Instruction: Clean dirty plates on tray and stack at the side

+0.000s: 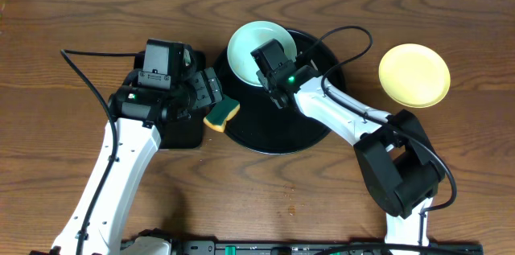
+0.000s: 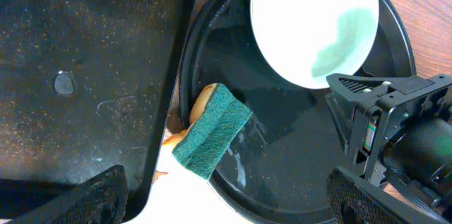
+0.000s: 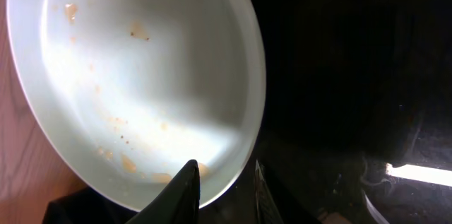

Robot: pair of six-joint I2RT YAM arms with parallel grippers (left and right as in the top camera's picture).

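A pale mint-blue plate [image 1: 248, 46] with brown smears [image 3: 141, 75] is tilted over the far left part of the round black tray [image 1: 273, 130]. My right gripper [image 1: 273, 66] is part open around its near rim, one finger inside and one outside [image 3: 222, 181]. A pale yellow plate [image 1: 414, 74] lies on the table at the right, off the tray. I see no second mint plate. My left gripper [image 1: 211, 90] is open [image 2: 229, 196] just behind a green-and-yellow sponge [image 2: 212, 128], which rests on the tray's left rim [image 2: 185, 75].
A smaller rectangular black tray [image 1: 183, 133] lies under my left gripper, just left of the round tray [image 2: 85, 75]. My right arm [image 1: 346, 118] stretches across the round tray's right half. Bare wooden table lies round the yellow plate.
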